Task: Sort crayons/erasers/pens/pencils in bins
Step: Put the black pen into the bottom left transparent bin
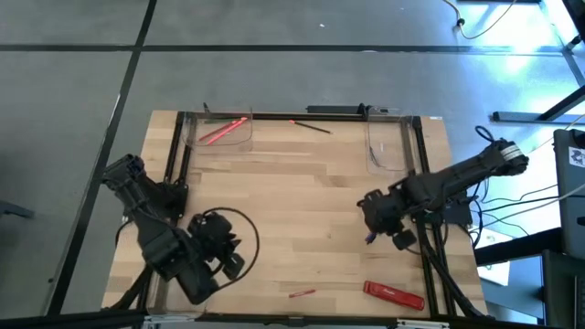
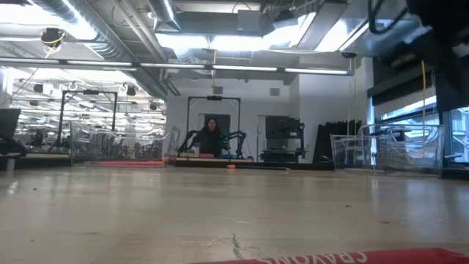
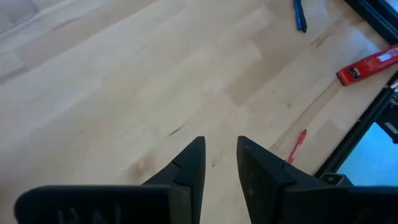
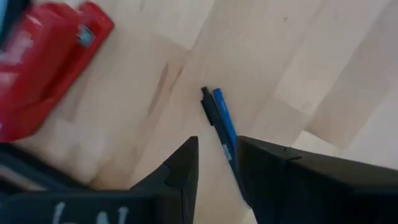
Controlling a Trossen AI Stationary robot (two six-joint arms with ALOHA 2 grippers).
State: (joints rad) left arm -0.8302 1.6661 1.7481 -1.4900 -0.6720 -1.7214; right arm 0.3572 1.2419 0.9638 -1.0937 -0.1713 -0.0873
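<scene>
At eleven o'clock of the desk [image 1: 292, 201], red crayons [image 1: 222, 131] lie in the left bin [image 1: 219, 130]; a second bin [image 1: 388, 144] sits toward one o'clock. A flat red bar [image 1: 394, 292] lies near five o'clock.

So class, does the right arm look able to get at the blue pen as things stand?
Probably yes: the right gripper hangs just above the blue pen, its fingers apart, with a black pen right beside the blue one and nothing in the way.

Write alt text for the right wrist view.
The right gripper hangs just above a blue pen lying on the light wooden table, fingers slightly apart with nothing between them. A red stapler lies off to one side.
</scene>
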